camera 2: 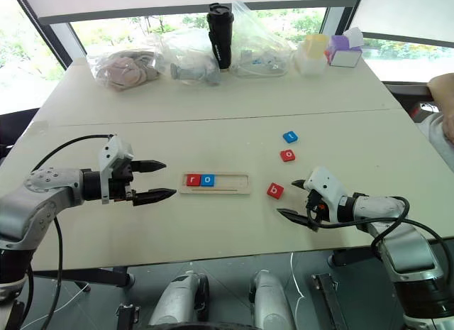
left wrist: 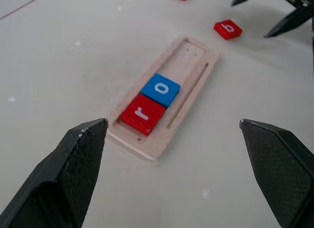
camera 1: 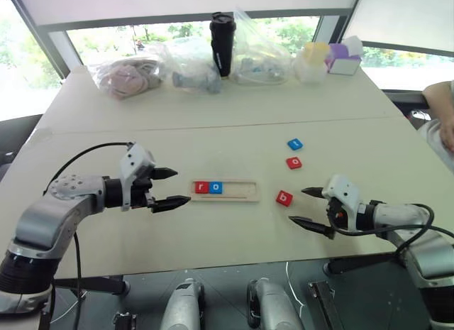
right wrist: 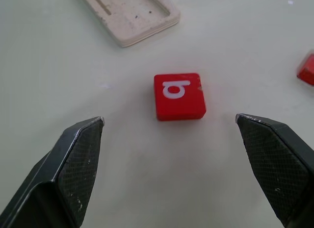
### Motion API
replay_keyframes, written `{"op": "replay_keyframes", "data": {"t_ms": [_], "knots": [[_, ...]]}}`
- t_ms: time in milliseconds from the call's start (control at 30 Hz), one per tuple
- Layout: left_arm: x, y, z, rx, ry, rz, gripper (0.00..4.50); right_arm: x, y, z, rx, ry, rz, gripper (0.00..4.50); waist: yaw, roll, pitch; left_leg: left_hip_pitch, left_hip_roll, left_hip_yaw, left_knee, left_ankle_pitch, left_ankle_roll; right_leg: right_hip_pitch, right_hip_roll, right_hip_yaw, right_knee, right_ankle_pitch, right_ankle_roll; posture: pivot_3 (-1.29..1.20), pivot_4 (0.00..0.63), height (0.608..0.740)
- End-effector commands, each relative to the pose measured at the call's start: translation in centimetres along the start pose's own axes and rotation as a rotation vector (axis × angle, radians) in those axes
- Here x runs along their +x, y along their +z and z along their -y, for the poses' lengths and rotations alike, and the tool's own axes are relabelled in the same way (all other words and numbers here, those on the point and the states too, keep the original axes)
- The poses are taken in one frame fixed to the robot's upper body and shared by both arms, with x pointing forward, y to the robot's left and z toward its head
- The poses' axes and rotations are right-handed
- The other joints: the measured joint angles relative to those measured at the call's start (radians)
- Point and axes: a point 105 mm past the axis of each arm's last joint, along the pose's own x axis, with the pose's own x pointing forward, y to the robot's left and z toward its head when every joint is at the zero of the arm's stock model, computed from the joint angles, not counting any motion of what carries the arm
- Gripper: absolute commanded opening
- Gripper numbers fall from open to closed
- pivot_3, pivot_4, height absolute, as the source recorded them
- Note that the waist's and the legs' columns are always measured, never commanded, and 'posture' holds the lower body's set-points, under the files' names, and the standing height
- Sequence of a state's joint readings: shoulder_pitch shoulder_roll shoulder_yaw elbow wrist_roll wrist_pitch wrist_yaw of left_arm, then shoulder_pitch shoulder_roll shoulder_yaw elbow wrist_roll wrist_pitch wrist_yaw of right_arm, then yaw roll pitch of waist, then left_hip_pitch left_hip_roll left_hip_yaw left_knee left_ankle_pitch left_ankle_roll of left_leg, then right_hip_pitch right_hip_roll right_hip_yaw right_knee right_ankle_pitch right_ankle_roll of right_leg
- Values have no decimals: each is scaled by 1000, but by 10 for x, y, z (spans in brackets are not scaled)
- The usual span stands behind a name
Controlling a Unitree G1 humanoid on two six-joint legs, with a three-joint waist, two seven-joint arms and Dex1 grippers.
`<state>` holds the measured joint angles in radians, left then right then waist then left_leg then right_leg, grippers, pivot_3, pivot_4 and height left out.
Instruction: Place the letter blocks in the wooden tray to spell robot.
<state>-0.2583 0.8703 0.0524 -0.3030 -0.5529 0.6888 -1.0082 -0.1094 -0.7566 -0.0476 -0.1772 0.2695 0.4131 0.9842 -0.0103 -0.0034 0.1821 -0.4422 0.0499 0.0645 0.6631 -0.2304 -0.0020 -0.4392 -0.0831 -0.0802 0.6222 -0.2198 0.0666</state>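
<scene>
Tray (camera 1: 224, 191) lies mid-table, holding a red r (camera 1: 201, 187) and blue o (camera 1: 216, 187) at its left end. Red b (camera 1: 284, 197), red o (camera 1: 294, 162) and a blue tile (camera 1: 295, 143), letter unclear, lie loose to its right. Left gripper (camera 1: 170, 187) spread, empty, just beside the tray. Right gripper (camera 1: 310, 206) spread, empty, near b.

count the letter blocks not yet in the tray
3. The red b block lies nearest the wooden tray, by the right gripper. The red o block and the blue block lie farther back on the table.
</scene>
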Motion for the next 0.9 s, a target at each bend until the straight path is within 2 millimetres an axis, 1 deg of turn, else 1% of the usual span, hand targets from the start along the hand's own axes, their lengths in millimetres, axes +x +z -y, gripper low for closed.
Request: {"op": "replay_keyframes", "data": {"t_ms": [33, 100, 233, 267, 333, 433, 467, 500, 533, 567, 600, 667, 733, 867, 900], "knots": [[-14, 7, 5, 67, -9, -11, 4500, 6, 6, 3, 12, 6, 43, 4457, 2, 0, 0, 0, 0, 0, 0, 0, 0, 0, 0, 0, 0, 0, 0, 0, 150, 740], [-19, 5, 6, 73, -16, -30, 4500, 11, 6, 0, 22, 16, 50, 4457, 4, 0, 0, 0, 0, 0, 0, 0, 0, 0, -1, 0, 0, 0, 0, 0, 150, 740], [-22, 1, 6, 90, -17, -57, 4500, 18, 2, -3, 30, 11, 39, 4457, 8, 1, 0, -1, 0, 1, 0, 0, 0, 0, -1, 0, 0, 2, -3, 0, 150, 740], [-22, 0, 6, 91, -16, -56, 4500, 19, 1, -3, 34, 7, 37, 3956, 10, 1, 0, -1, 0, 2, 0, 0, 0, 0, -1, 0, 0, 1, -2, 0, 150, 740], [-21, 1, 6, 89, -14, -46, 4500, 20, -1, -3, 39, 0, 33, 3193, 16, 1, 0, 0, 0, 2, 0, 0, 0, 0, -1, 0, 0, 0, 0, 0, 150, 740], [-18, 1, 7, 92, -15, -42, 4500, 20, -2, -4, 40, -8, 35, 1691, 22, 1, 0, 0, 0, 2, 0, 0, 0, -1, -1, 0, 0, 0, 0, 0, 150, 740], [-17, 1, 7, 93, -16, -41, 4500, 19, -2, -4, 40, -8, 36, 1271, 22, 1, 0, 0, 0, 2, 0, 0, 0, -1, -1, 0, 0, 0, 0, 0, 150, 740], [-16, 0, 7, 93, -16, -40, 4500, 18, -1, -4, 40, -9, 36, 1182, 22, 1, 0, 0, 0, 2, 0, 0, 0, -1, -1, 0, 0, 0, 0, 0, 150, 740], [-15, 0, 7, 92, -17, -39, 4500, 17, 1, -3, 33, -16, 41, 1183, 23, 1, 0, 0, 0, 2, 0, 0, 0, -1, -1, 0, 0, 1, -1, 0, 150, 740], [-15, 0, 7, 92, -17, -39, 4500, 17, 7, -1, 30, -24, 58, 1183, 23, 1, 0, 0, 0, 3, 0, 0, 0, 0, -1, 0, 0, 1, -1, 0, 150, 740], [-15, 0, 6, 92, -18, -38, 4500, 16, 14, 1, 25, -28, 77, 1183, 23, 1, 0, 0, 0, 3, 0, 0, 0, 0, -1, 0, 0, 1, -1, 0, 150, 740], [-14, 1, 6, 93, -22, -37, 4500, 18, 36, 2, 4, -9, 126, 1183, 22, 1, 0, 0, 0, 3, 0, 0, 0, -1, -1, 0, 1, 1, -1, 0, 150, 740], [-13, 1, 6, 96, -28, -36, 4500, 23, 55, -3, -32, 44, 154, 1183, 19, 1, 0, 0, 0, 4, 1, 0, 0, -2, -1, 1, 2, 1, -1, 0, 150, 740], [-10, 1, 7, 99, -39, -37, 4500, 39, 80, -15, -76, 152, 172, 1183, 21, 1, 0, 1, 1, 4, 1, 0, 0, -3, 0, 3, 5, 0, -1, 0, 150, 740], [-9, 1, 8, 99, -42, -37, 4500, 46, 86, -17, -82, 179, 178, 1183, 22, 1, 0, 1, 1, 4, 1, 0, 0, -3, 0, 3, 5, 0, -1, 0, 150, 740]]}}
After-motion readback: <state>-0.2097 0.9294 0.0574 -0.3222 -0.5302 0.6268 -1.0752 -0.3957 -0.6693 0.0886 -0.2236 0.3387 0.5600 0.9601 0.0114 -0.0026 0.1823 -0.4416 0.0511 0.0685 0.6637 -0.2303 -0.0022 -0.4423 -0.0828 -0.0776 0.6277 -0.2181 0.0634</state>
